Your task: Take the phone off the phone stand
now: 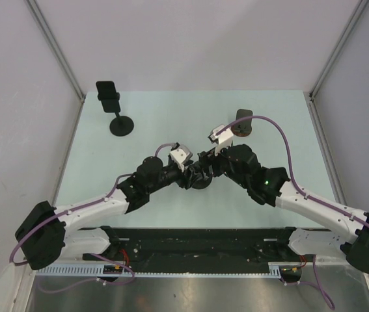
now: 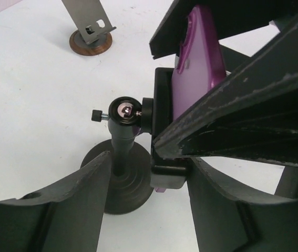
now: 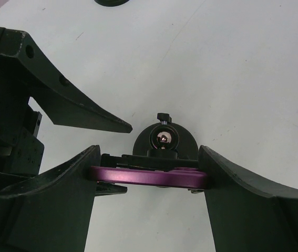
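A purple phone (image 3: 149, 177) sits edge-up in the clamp of a black phone stand (image 3: 163, 137) at the table's middle (image 1: 202, 182). My right gripper (image 3: 149, 176) is shut on the phone, one finger on each long side. In the left wrist view the phone (image 2: 198, 68) leans in the clamp above the stand's pole (image 2: 121, 152) and round base. My left gripper (image 2: 149, 173) is closing near the stand's ball joint, by the clamp. In the top view both grippers meet over the stand and hide the phone.
A second black stand (image 1: 121, 125) holding a black phone (image 1: 108, 94) stands at the far left. A stand with a brown round base (image 1: 241, 123) is at the back right of centre, also in the left wrist view (image 2: 90, 42).
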Motion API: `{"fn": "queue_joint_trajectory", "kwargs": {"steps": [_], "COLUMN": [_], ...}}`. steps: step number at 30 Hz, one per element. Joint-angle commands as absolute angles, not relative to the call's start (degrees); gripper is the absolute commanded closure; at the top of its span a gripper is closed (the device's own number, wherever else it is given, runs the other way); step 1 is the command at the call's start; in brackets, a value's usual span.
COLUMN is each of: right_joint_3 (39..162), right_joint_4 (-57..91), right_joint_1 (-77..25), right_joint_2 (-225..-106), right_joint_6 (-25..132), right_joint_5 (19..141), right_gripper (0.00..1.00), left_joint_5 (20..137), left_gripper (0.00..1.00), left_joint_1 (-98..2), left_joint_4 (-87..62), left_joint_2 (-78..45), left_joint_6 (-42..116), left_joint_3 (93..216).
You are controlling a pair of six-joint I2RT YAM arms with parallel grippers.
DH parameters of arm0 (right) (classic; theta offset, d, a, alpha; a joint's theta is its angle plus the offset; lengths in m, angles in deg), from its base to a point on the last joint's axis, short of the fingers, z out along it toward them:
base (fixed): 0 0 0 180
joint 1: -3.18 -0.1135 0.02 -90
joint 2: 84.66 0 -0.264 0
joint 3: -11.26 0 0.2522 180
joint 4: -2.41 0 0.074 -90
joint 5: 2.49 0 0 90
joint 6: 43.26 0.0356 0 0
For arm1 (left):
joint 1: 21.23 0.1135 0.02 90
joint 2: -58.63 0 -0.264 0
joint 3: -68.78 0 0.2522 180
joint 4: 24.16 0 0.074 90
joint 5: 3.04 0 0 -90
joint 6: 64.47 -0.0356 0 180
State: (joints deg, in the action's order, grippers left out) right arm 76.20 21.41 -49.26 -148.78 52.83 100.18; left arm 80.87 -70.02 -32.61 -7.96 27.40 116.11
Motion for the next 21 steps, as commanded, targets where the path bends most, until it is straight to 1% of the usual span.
{"fn": "queue_joint_trajectory", "kwargs": {"steps": [1,2,4,5,7,13,16,21], "right_joint_3": [76.9,76.9,76.9,76.9,76.9,76.9,76.9,77.0], "right_joint_4": [18.2,18.1,18.5,18.7,19.8,22.8,24.6,26.4], "right_joint_1": [-49.6,-49.6,-49.6,-49.6,-49.5,-46.9,-44.5,-40.0], "right_joint_2": [-148.7,-148.9,-148.7,-148.6,-148.4,-146.7,-145.7,-144.2], "right_joint_6": [53.4,53.4,53.2,53.0,52.0,47.9,46.9,42.8], "right_joint_5": [101.4,101.0,100.7,100.7,100.5,98.2,94.9,85.1], "right_gripper": [1.0,1.0,1.0,1.0,1.0,1.0,1.0,1.0], "left_joint_5": [79.8,80.0,80.5,80.9,80.2,71.9,67.3,60.3], "left_gripper": [0.43,0.59,0.77,0.98,0.99,1.0,1.0,1.0], "left_joint_1": [-70.3,-70.3,-70.3,-70.2,-69.6,-64.7,-62.0,-59.5], "left_joint_4": [-34.9,-35.0,-34.9,-34.8,-34.4,-32.0,-31.1,-28.2], "left_joint_2": [-9.0,-8.8,-8.4,-8.1,-7.2,-5.2,-4.1,-3.9], "left_joint_6": [25.7,25.7,25.7,24.3,24.2,28.3,30.1,30.5], "left_joint_3": [118.7,118.7,118.4,118.3,118.1,117.5,117.2,118.0]}}
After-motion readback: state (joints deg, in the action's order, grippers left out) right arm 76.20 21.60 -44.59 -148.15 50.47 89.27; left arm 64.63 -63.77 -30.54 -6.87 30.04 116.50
